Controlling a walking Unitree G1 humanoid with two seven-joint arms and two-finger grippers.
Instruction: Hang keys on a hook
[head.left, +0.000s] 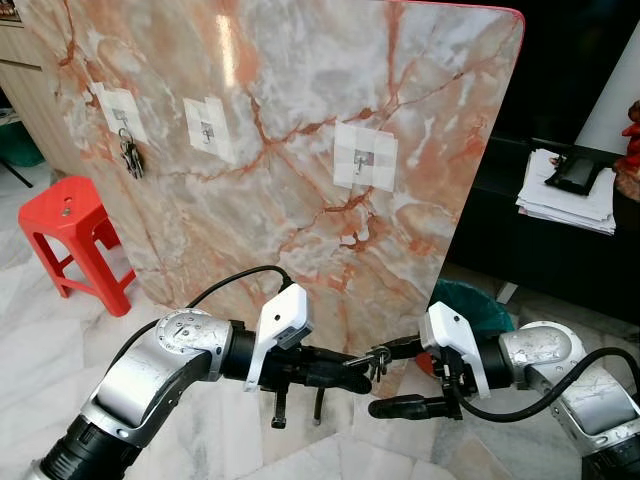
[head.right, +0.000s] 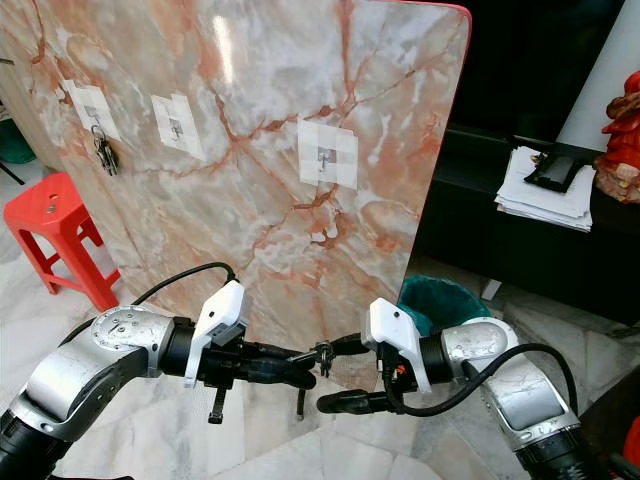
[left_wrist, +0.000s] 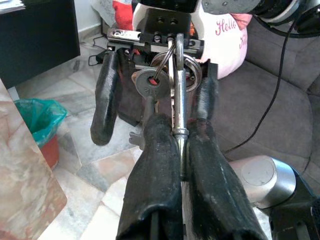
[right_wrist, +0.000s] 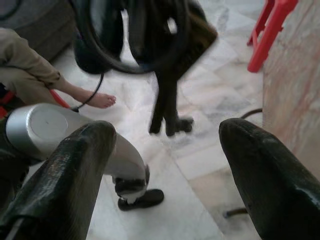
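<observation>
While my left gripper (head.left: 350, 362) pinches the silver carabiner and ring of the small metal key bunch (left_wrist: 165, 82) at its fingertips, my right gripper (head.left: 395, 378) faces it at 3 o'clock with fingers spread wide, the keys just beside its upper finger. Ahead at 12 o'clock stands the pink-veined marble slab (head.left: 300, 130) with a taped metal hook (head.left: 362, 160); open tiled floor lies below, and a red plastic stool (head.left: 75, 235) at 10 o'clock.

Bright even daylight, slab glare; right-wrist blur
</observation>
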